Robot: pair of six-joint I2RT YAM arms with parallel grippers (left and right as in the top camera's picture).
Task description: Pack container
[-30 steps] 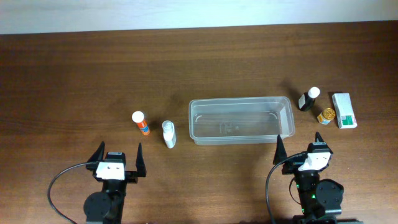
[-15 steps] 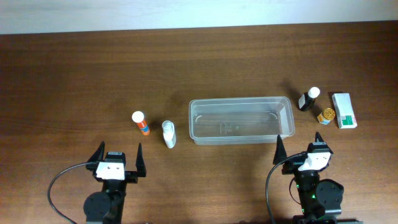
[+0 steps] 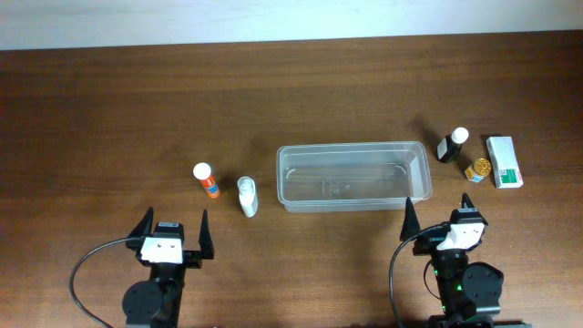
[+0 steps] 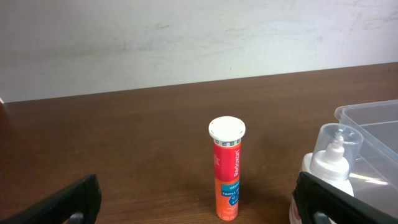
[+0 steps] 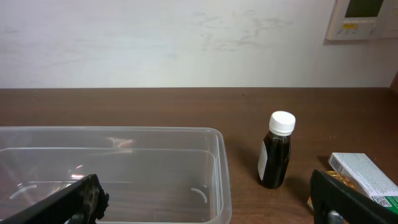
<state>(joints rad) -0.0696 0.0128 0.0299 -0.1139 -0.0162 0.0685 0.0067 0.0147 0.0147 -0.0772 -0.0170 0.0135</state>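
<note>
The clear plastic container (image 3: 353, 176) stands empty at the table's middle; it also shows in the right wrist view (image 5: 112, 168) and at the right edge of the left wrist view (image 4: 373, 118). An orange tube with a white cap (image 3: 207, 180) (image 4: 226, 168) and a white bottle with a clear cap (image 3: 247, 196) (image 4: 333, 162) stand left of it. A dark bottle with a white cap (image 3: 450, 145) (image 5: 275, 150), a gold-lidded jar (image 3: 477, 169) and a white and green box (image 3: 504, 161) (image 5: 367, 177) lie to its right. My left gripper (image 3: 173, 230) (image 4: 199, 205) and right gripper (image 3: 444, 217) (image 5: 205, 205) are open and empty near the front edge.
The brown wooden table (image 3: 137, 100) ends at a white wall (image 4: 186, 37) at the back. A wall thermostat (image 5: 364, 15) shows in the right wrist view.
</note>
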